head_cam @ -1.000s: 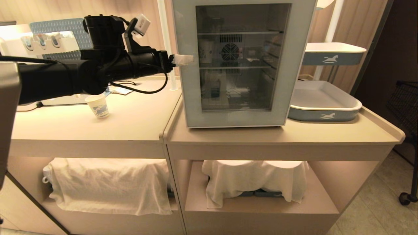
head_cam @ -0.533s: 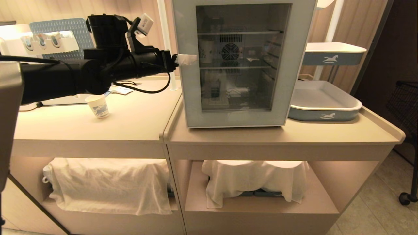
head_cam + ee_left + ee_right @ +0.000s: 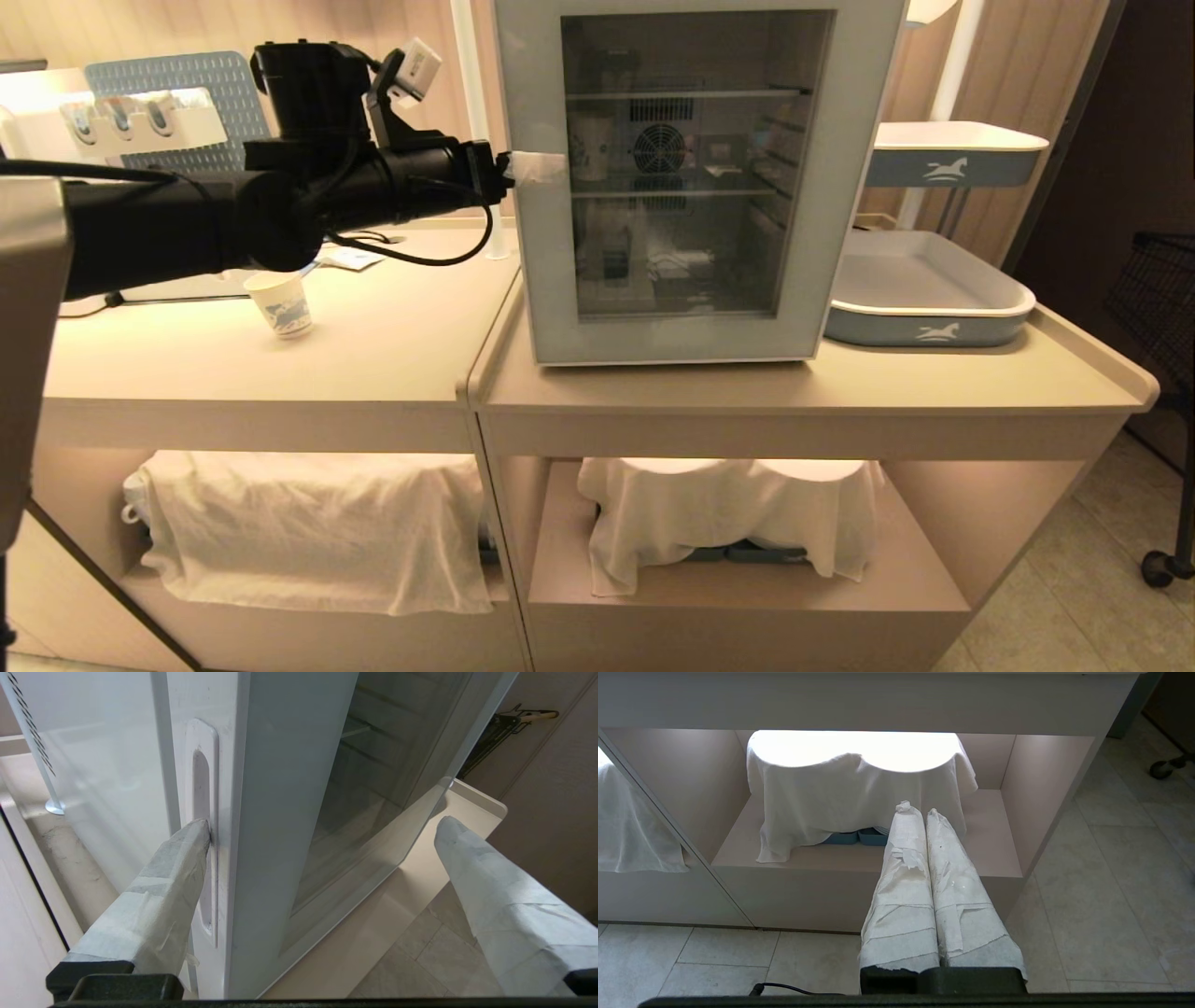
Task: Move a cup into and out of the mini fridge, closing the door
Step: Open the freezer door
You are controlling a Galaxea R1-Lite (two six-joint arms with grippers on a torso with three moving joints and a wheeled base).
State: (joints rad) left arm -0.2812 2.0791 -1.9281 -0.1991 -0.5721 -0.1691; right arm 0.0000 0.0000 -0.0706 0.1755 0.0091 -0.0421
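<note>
Reaching level across the counter [image 3: 392, 327], the left gripper [image 3: 322, 833] straddles the handle-side edge of the door [image 3: 532, 233] of the mini fridge [image 3: 878, 112], jaws wide apart, one taped finger touching the recessed handle [image 3: 202, 788], gripping nothing. The cup [image 3: 280, 303] stands on the counter, well apart. Parked low, the right gripper [image 3: 920, 809] is closed, empty

White cup [image 3: 280, 304] with blue print, grey-blue door [image 3: 670, 177] frame (dark tinted glass), white cloths [image 3: 313, 527].
</note>
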